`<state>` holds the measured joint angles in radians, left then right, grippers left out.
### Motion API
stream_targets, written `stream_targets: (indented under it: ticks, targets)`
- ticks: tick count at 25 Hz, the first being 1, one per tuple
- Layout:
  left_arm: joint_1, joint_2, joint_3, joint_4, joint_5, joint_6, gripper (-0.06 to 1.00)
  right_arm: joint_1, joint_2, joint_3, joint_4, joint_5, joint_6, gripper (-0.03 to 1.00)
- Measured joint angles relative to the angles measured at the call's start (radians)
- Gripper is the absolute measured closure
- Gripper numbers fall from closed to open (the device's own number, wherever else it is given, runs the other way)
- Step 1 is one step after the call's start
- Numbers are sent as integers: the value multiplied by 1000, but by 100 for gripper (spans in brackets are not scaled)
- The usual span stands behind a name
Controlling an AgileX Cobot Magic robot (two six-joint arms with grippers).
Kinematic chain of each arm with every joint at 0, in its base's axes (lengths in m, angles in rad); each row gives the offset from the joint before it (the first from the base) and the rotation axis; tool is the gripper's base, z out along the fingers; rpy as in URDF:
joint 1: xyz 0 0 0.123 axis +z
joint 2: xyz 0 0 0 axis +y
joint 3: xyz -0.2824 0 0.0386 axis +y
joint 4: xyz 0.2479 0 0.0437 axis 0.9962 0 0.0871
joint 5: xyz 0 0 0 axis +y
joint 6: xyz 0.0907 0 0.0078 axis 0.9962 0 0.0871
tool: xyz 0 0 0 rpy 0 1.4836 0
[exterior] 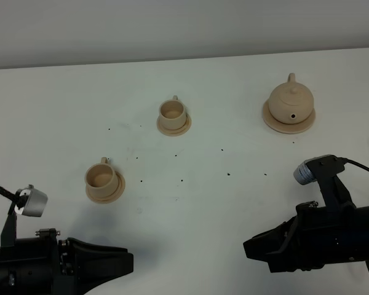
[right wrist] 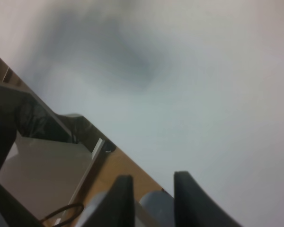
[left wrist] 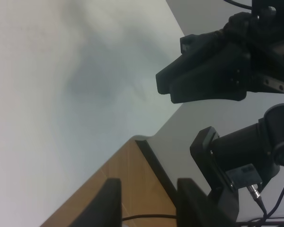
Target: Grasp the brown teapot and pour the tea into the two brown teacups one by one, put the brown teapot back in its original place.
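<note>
Teapot [exterior: 290,101] sitting on saucer [exterior: 307,121], upper right. L pincer [exterior: 128,264] & R pincer [exterior: 251,247] hovering at lower corners, both standing part-open, holding nothing.

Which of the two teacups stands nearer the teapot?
The rear teacup, mid-table. The other teacup sits front-left, much farther from the teapot.
</note>
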<state>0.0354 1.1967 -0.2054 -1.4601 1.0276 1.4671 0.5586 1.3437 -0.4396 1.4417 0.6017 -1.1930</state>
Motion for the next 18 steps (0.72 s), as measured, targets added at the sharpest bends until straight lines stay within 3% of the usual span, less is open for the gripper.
stream_targets:
  ticks: [18]
  targets:
    - [0, -18, -4, -4, 0, -13, 61, 0, 0, 0, 0, -1, -12, 73]
